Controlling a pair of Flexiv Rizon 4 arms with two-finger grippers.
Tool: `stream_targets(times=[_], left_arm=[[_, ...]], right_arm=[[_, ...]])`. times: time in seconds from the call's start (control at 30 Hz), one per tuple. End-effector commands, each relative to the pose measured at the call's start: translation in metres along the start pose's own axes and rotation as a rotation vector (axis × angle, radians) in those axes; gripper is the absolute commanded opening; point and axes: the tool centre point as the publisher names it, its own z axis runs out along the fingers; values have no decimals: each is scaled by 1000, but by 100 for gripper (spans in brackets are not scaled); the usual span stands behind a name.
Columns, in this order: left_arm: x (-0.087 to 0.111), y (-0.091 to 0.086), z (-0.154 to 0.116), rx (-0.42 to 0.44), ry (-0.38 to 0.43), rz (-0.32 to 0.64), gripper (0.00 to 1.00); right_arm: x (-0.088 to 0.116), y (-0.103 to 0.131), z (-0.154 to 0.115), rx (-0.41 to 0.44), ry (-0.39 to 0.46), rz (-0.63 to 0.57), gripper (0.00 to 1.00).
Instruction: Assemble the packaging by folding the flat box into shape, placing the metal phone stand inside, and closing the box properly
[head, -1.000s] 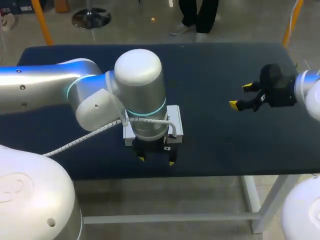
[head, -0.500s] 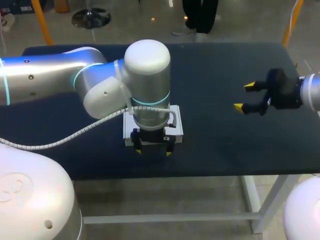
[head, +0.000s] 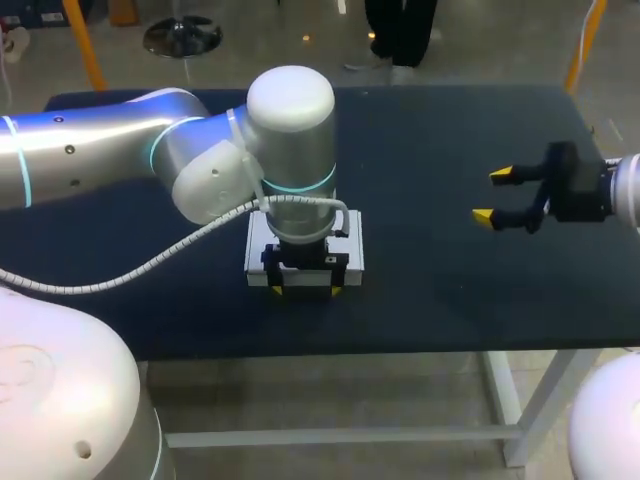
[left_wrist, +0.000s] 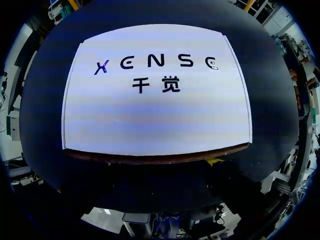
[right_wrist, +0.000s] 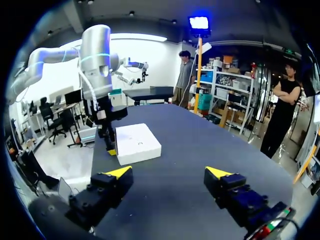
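A closed white box (head: 352, 240) with dark print on its lid lies flat on the dark table (head: 450, 130), near the front edge. My left gripper (head: 306, 291) points straight down at the box's near side, open, with its yellow tips spread along that edge. In the left wrist view the lid (left_wrist: 155, 105) lies just ahead, and one yellow fingertip (left_wrist: 215, 161) shows by its brown near edge. My right gripper (head: 492, 195) hovers open and empty well to the right of the box. From there it sees the box (right_wrist: 137, 142) and the left gripper (right_wrist: 109, 142) beside it. No phone stand is in view.
The table's front edge (head: 400, 345) runs a short way in front of the box. Bare dark tabletop (right_wrist: 200, 145) lies between the box and my right gripper (right_wrist: 167, 172).
My left arm has drawn back from the front edge, so its gripper now stands at the box's near side. The right gripper has drifted slightly to the right.
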Motion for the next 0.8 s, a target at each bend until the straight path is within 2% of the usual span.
stream_targets(times=[0.03,0.33,0.8], left_arm=[[9,-12,3,-4,-35,-10,100],[9,-39,8,6,-67,-48,100],[2,-85,11,5,-36,-57,100]], right_arm=[[-1,-2,-2,-146,10,-2,100],[-1,-2,-2,-146,10,-2,100],[-1,-2,-2,-146,10,-2,100]])
